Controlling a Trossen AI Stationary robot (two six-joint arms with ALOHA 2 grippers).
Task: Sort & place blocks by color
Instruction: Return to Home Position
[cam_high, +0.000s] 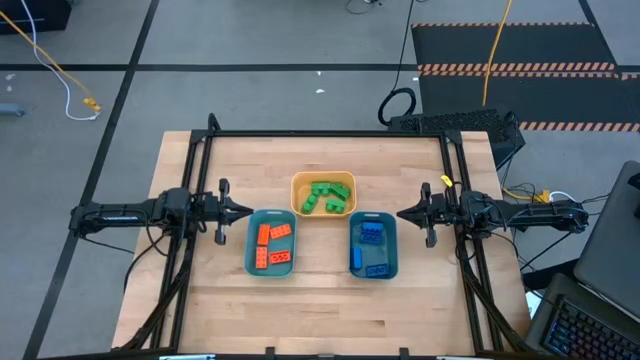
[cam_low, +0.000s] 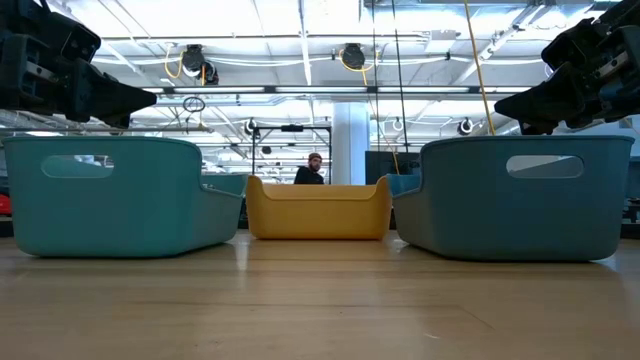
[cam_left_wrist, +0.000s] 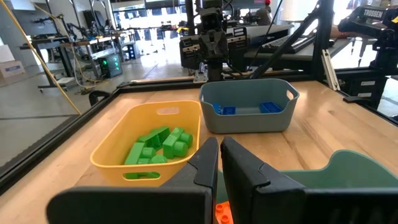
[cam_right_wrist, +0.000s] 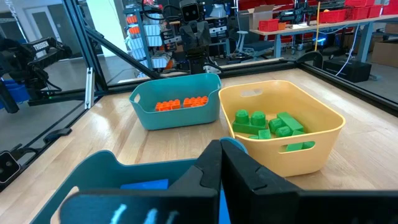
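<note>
The wooden table (cam_high: 320, 320) bears a left teal bin (cam_high: 250, 245), right teal bin (cam_high: 396, 245) and yellow bin (cam_high: 323, 176), perhaps touching.

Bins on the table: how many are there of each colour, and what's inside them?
Teal: 2, first bin with orange bricks, second bin with blue bricks
Yellow: 1, third bin with green bricks
Total: 3 bins
</note>
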